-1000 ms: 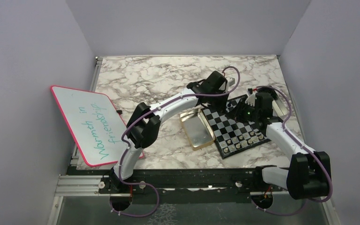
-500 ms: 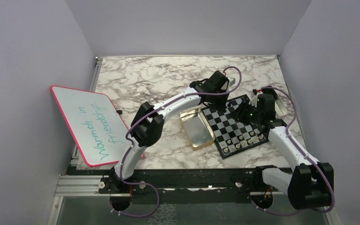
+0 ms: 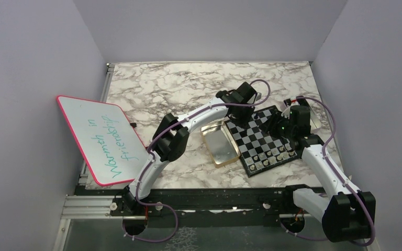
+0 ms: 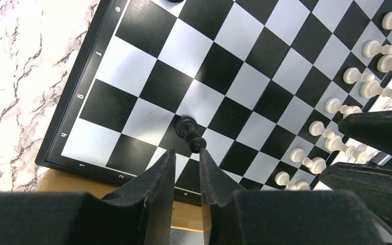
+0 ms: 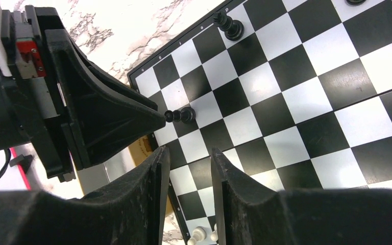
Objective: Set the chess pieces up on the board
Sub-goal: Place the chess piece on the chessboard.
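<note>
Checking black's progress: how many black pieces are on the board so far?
3. One black piece at the left gripper's tip, one on an edge square of the board, one cut off by the right wrist view's top. Others may sit out of frame.

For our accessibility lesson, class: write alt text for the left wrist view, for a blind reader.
A black pawn stands on the board just past the slightly parted tips of the left gripper. White pieces line the board's right side; marble table shows at left.
</note>
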`<state>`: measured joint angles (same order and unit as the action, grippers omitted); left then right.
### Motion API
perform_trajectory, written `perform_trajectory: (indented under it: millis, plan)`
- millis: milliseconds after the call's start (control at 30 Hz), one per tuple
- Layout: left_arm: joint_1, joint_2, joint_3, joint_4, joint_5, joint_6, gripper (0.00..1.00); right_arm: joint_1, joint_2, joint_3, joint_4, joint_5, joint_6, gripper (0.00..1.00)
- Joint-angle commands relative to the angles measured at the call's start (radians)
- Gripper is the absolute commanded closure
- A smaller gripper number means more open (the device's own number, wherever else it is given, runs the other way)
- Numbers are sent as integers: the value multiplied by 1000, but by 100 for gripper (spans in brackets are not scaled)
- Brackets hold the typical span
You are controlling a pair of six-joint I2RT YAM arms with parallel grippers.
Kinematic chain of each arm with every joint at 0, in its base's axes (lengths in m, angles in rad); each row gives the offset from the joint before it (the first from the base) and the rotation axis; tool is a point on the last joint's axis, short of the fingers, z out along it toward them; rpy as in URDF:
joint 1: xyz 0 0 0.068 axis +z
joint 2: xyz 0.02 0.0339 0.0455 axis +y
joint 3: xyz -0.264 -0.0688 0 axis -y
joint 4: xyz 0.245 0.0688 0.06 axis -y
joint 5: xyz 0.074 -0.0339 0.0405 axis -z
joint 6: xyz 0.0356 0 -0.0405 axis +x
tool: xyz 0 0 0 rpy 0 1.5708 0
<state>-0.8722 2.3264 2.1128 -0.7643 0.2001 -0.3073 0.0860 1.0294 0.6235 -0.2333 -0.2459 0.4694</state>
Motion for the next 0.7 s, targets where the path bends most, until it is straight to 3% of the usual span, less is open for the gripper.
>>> perform_trajectory:
  millis: [0,167,433,667]
  plan:
    - [2,36,52,-52,-15,21,75,4,1,33,-16,24,-8,60]
    - [2,40,75,-62,-13,22,74,4,-5,36,-15,18,-11,59]
    - [11,-28,94,-58,-47,9,61,4,26,41,3,-77,-28,59]
    - [35,-175,-14,61,-74,11,52,12,58,56,16,-90,-3,59]
